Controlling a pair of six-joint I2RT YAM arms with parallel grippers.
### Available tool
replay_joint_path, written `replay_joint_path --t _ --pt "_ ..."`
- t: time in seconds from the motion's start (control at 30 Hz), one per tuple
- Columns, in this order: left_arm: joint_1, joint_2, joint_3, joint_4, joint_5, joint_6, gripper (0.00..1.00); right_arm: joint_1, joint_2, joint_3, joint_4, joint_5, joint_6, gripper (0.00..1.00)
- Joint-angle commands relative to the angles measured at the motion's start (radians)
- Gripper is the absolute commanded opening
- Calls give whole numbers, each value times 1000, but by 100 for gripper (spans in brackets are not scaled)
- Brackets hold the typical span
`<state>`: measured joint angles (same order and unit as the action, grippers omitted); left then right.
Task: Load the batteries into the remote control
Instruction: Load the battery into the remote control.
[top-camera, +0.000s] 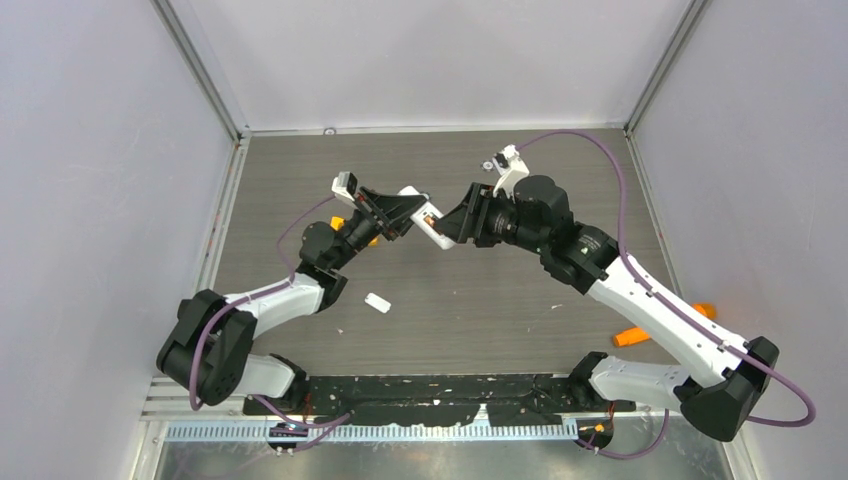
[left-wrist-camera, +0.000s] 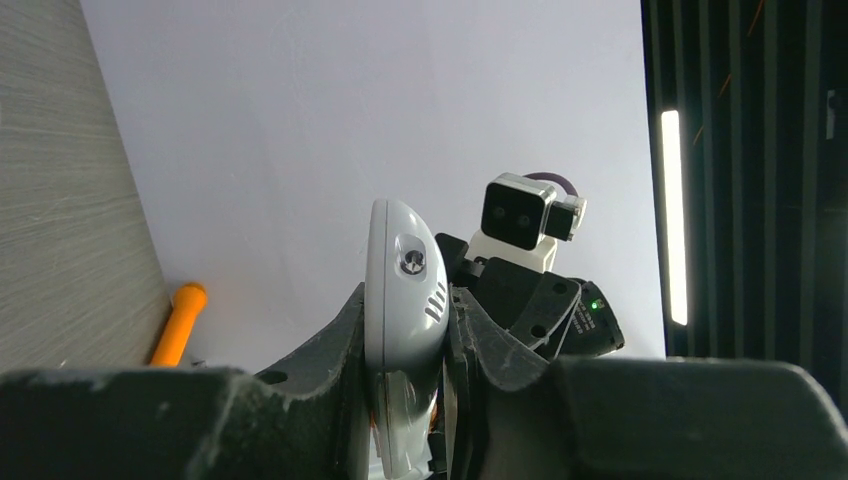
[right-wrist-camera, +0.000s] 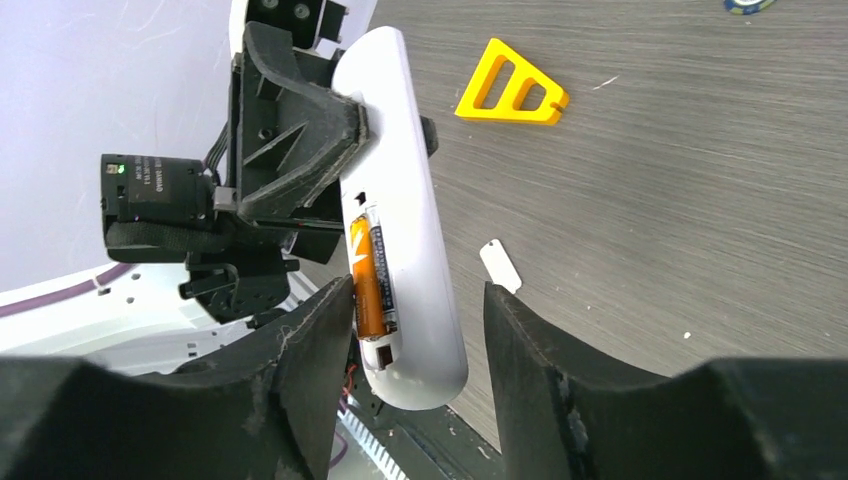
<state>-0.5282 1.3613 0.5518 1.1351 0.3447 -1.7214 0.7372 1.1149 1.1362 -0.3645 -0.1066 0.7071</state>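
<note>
Black padded fingers (right-wrist-camera: 310, 350) of the right hand (right-wrist-camera: 415, 300) fill the near edge of the right wrist view. They stand spread to either side of the lower end of the slim white plastic remote control (right-wrist-camera: 410, 230). A sliver of desk shows between the remote and the finger at 3 o'clock, so this hand is not clamping anything. The remote is held up off the grey wood-grain desk (right-wrist-camera: 650, 250), pinched higher along its body by the left hand (left-wrist-camera: 405, 330). Its long axis runs roughly from 12 to 6 o'clock in this view. The open bay faces 9 o'clock, and in it lie the batteries (right-wrist-camera: 368, 280), thin orange and dark cylinders side by side, parallel to the remote's length. Whether they are pressed fully home cannot be told. The finger at 9 o'clock sits just beside the bay's lower end, perhaps touching it. Since the left hand serves as the holder, the right hand is judged the free and nearer one for any seating push, which would go across the long axis. A flat yellow plastic triangle (right-wrist-camera: 494, 52) and a short white rectangular tab (right-wrist-camera: 499, 265) lie on the desk beyond.
</note>
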Motion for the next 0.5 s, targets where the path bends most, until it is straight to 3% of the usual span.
replay_joint_path --t 0.0,0.27,0.47 --pt "3 -1 32 126 6 -21 0 -9 16 9 41 -41 -1 53" --pt "2 -5 38 124 5 -24 0 -19 49 15 39 -73 0 36" --pt "2 -6 43 124 4 -27 0 -25 73 21 41 -94 6 29"
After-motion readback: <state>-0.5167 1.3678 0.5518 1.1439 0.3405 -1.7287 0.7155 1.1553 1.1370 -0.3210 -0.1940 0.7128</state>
